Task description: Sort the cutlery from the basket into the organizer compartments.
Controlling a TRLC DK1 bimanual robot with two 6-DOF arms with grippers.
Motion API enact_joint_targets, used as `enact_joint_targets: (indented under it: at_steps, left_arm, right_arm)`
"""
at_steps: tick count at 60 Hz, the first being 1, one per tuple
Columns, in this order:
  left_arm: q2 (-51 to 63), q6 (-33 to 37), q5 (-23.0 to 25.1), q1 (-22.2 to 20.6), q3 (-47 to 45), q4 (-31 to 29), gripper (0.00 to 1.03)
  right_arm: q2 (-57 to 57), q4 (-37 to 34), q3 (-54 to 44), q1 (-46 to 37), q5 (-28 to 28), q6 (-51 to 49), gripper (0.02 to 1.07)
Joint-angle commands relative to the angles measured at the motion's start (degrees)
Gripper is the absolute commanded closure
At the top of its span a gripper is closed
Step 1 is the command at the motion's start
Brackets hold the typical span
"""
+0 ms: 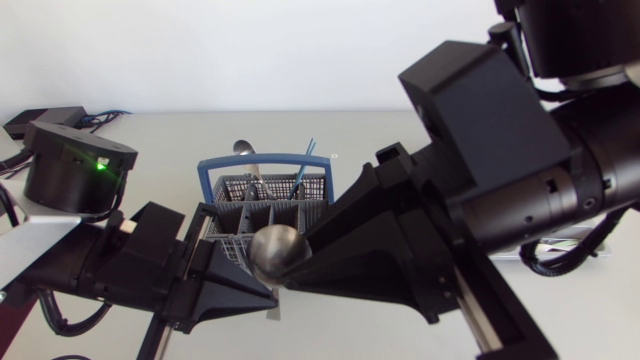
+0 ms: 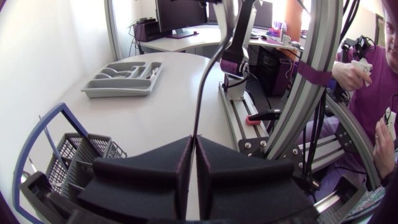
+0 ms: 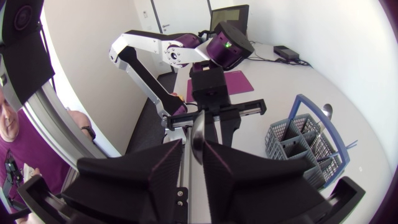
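Landmark is the basket (image 1: 285, 188): grey mesh with a blue hoop handle, standing on the table (image 1: 170, 130).

Left of the basket: left arm (image 1: 75, 165) comes in low, green light (image 1: 100, 165) on its joint. The left gripper (image 1: 258, 296) sits just in front of the basket's near wall, pinching the handle of the spoon (image 1: 278, 250). The handle tip pokes out beyond the fingertips. Left wrist view shows the contact: both pads (image 2: 163, 168) are pressed together on a thin dark strip, the handle edge-on. Head view can't show that contact.

At the basket: the spoon is held off the table in front of the near wall, bowl facing the head camera. Inside the basket there's another spoon (image 1: 243, 148) at the far left corner and a thin blue handle (image 1: 304, 165) leaning at the far right.

Right of the basket: the right gripper (image 1: 293, 268) reaches in past the basket's near right corner, its tip at the spoon bowl, facing the left gripper. Right wrist view has the spoon (image 3: 198, 132) edge-on on its centre line, with the left gripper straight beyond it. Can't tell from any view whether the right one is clamped on it.

Well apart from the basket, across the table: organizer (image 2: 124, 78), a grey tray. Only the left wrist view shows it whole. Its compartment contents are too small to tell.
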Motion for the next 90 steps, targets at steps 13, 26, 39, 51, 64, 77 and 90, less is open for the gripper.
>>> enact_joint_targets:
  at_steps: [13, 26, 39, 51, 64, 77, 90]
  left_arm:
    - [1.0, -3.6, -0.2, 2.2, 4.4, 0.7, 1.0]
    - [2.0, -4.8, 0.7, 2.5, 6.3, 0.9, 1.0]
    - [2.4, -10.0, 0.5, 3.4, 6.3, 6.5, 1.0]
    - [3.0, -12.5, -3.2, 1.9, 5.5, 9.4, 1.0]
    - [3.6, -15.2, -6.7, 0.1, 5.6, 12.1, 1.0]
    - [3.7, -15.6, -3.6, 0.6, 5.5, 11.8, 1.0]
    - [3.4, -15.3, -3.3, 0.7, 5.2, 11.7, 1.0]
  right_arm:
    - [-2.9, 1.3, -4.8, 0.2, 3.5, -1.6, 0.2]
    - [-3.2, 4.6, -8.3, 0.3, 7.3, -2.3, 0.2]
    - [-2.4, 9.4, -10.5, 0.2, 14.7, -0.8, 0.2]
    - [-1.8, 13.0, -11.5, 0.2, 18.6, 1.8, 0.2]
    - [-0.2, 16.1, -11.4, 0.1, 20.2, 2.9, 0.21]
    - [-0.1, 18.2, -11.5, 0.1, 19.6, 2.2, 0.37]
    - [1.0, 19.8, -11.8, 0.1, 19.2, 1.3, 0.59]
